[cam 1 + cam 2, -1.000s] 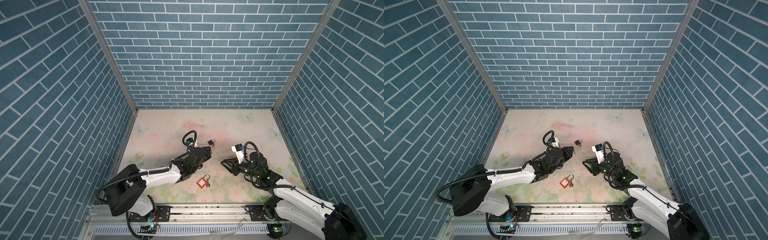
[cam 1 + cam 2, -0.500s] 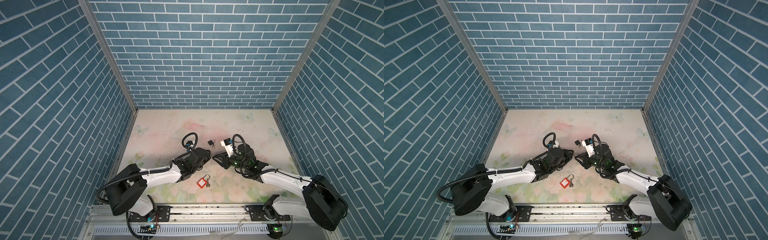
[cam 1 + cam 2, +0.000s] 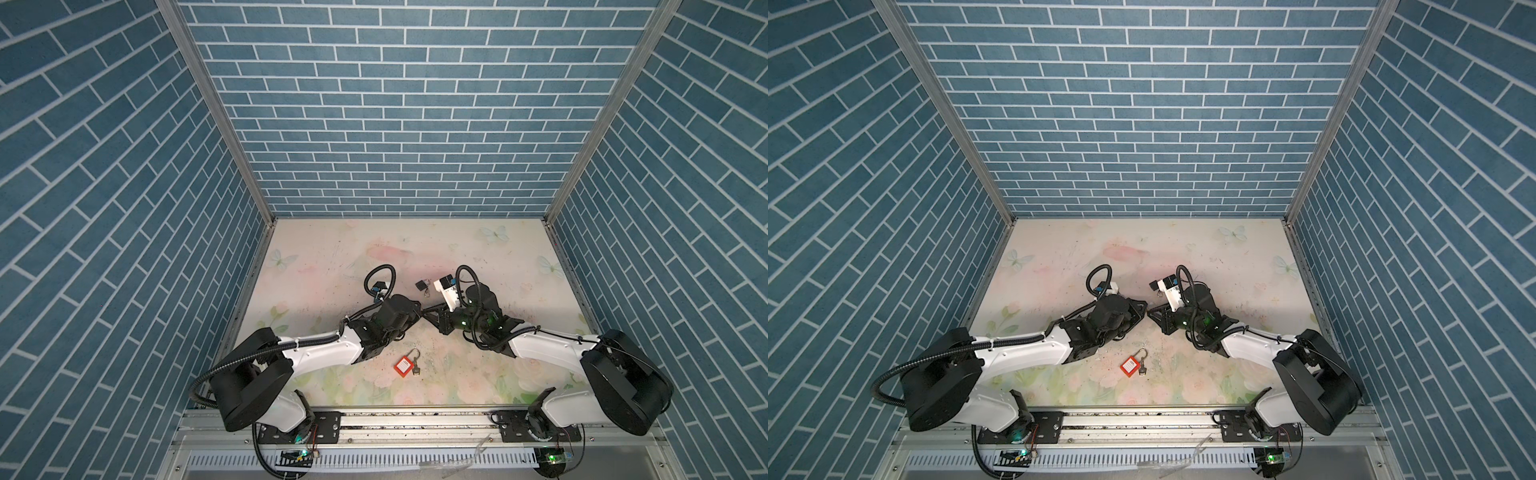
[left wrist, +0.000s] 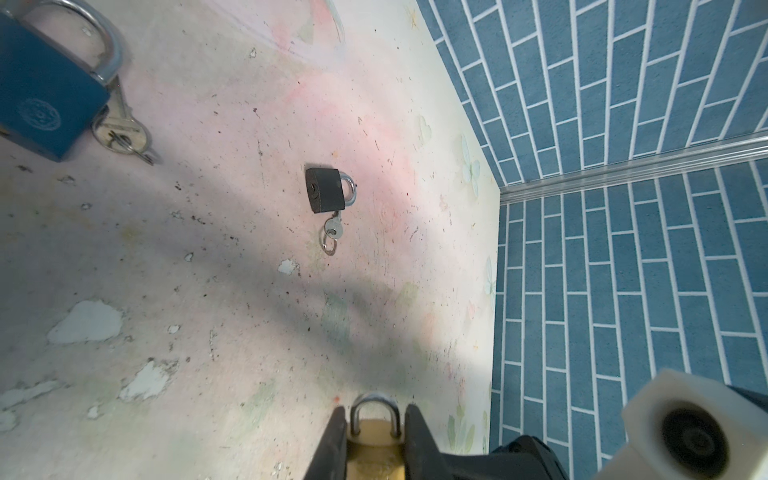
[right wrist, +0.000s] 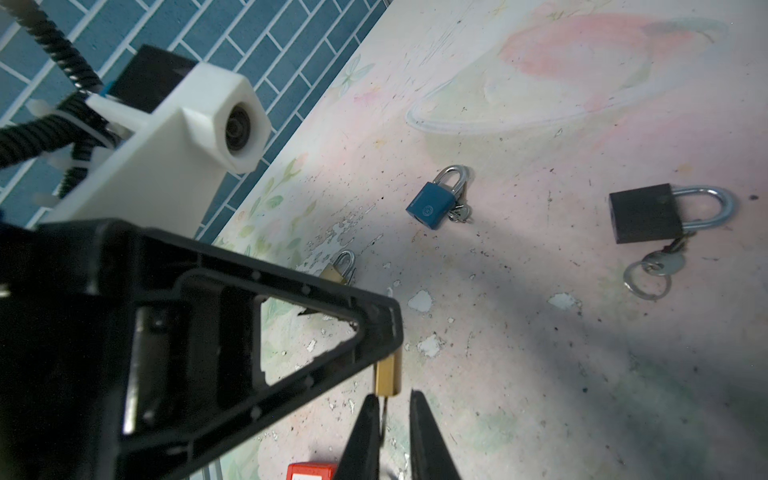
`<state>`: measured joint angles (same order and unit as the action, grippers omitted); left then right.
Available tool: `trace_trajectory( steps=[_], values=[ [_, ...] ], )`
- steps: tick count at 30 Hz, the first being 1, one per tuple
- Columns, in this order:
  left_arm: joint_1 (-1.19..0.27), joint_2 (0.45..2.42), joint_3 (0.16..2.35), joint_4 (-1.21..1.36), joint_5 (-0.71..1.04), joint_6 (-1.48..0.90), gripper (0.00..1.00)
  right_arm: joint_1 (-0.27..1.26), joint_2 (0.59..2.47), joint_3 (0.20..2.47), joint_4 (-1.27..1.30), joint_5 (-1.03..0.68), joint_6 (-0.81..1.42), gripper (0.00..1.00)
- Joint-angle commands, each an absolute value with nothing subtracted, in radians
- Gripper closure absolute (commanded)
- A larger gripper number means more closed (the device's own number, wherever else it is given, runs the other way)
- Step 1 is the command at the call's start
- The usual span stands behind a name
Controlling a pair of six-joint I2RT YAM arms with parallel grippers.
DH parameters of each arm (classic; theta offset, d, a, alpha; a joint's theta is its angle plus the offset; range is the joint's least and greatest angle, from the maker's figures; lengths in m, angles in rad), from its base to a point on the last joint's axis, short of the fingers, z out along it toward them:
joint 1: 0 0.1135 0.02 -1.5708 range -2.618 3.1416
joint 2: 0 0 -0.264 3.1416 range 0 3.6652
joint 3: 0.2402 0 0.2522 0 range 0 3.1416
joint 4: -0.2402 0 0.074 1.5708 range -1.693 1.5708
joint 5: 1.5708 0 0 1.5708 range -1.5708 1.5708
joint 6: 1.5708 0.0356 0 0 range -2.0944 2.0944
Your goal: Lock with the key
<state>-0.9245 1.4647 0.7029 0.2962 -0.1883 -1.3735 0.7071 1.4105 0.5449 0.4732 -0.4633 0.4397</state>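
Observation:
My left gripper (image 4: 375, 411) is shut on a brass padlock (image 4: 376, 440), and the silver shackle pokes out past the fingertips. In the right wrist view the padlock's brass body (image 5: 387, 376) hangs below the left finger. A thin key (image 5: 385, 409) sticks out of its lower end. My right gripper (image 5: 393, 399) has that key between its fingers. The key lies against one finger and a narrow gap is left to the other, so the gripper is open. In both top views the two grippers meet tip to tip, left (image 3: 415, 316) and right (image 3: 429, 319), mid-table.
A red padlock (image 3: 405, 366) with its key (image 3: 417, 371) lies near the front. A black padlock (image 4: 326, 189) and a blue padlock (image 5: 430, 205), each with keys, lie farther back. Another small brass padlock (image 5: 337, 270) shows past the left finger. Blue brick walls enclose the table (image 3: 519, 257).
My right arm has swung left across the table until its tips meet the left gripper, and its fingers have narrowed. The left arm has stayed in place with the padlock.

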Motion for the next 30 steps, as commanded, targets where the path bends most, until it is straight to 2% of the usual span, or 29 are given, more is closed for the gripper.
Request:
trace_trajectory(
  steps=[1, 11, 22, 30],
  values=[
    [-0.917, 1.439, 0.729, 0.285, -0.193, -1.364, 1.00, 0.714, 1.435, 0.573, 0.505, -0.471, 0.409, 0.85],
    [-0.901, 1.438, 0.732, 0.291, -0.177, -1.368, 1.00, 0.722, 1.466, 0.583, 0.513, -0.483, 0.408, 1.00],
    [-0.811, 1.411, 0.734, 0.290, -0.181, -1.347, 1.00, 0.733, 1.439, 0.542, 0.497, -0.490, 0.418, 1.00],
    [-0.729, 1.364, 0.743, 0.279, -0.253, -1.296, 1.00, 0.738, 1.292, 0.412, 0.443, -0.456, 0.452, 1.00]
  ],
)
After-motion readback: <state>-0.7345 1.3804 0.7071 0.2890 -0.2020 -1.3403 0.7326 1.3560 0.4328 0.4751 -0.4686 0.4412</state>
